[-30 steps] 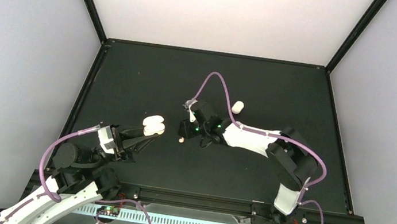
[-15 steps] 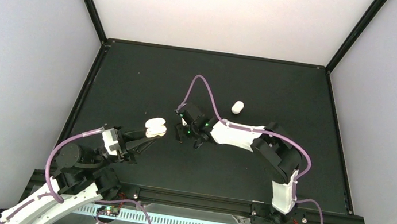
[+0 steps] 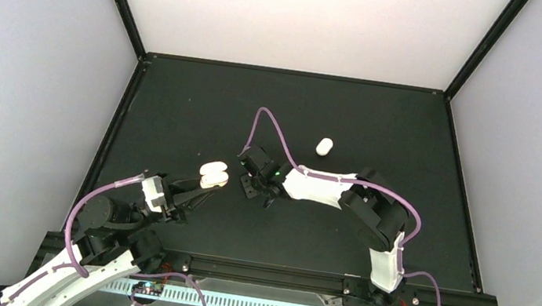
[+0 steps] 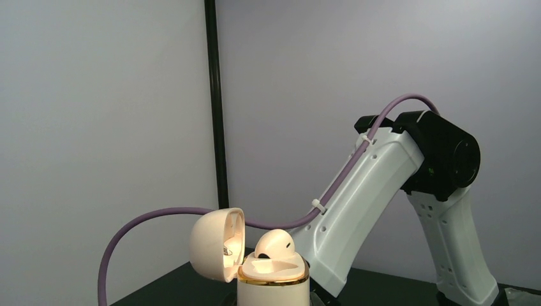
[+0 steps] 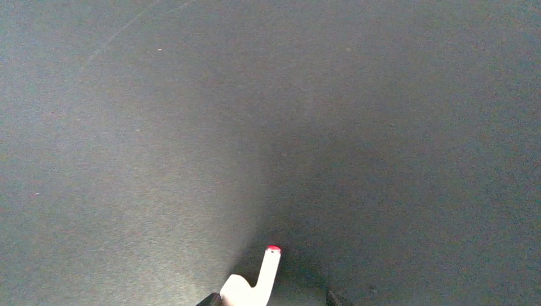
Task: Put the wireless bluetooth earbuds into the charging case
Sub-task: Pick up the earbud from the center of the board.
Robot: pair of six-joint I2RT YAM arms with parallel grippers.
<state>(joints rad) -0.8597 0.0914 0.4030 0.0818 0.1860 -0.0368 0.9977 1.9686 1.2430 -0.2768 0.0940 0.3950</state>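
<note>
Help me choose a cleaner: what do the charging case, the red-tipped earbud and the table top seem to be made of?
The charging case looks like glossy cream plastic, judging by its soft highlights; its gold rim band looks metallic or plated. The earbud looks like smooth white plastic, with a red tip on its stem. The table top is a matte dark sheet, faintly scratched; its material is unclear.

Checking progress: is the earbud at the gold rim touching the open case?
Touching. The left wrist view shows the earbud seated in the case, its head poking out on top, with no gap between them.
</note>
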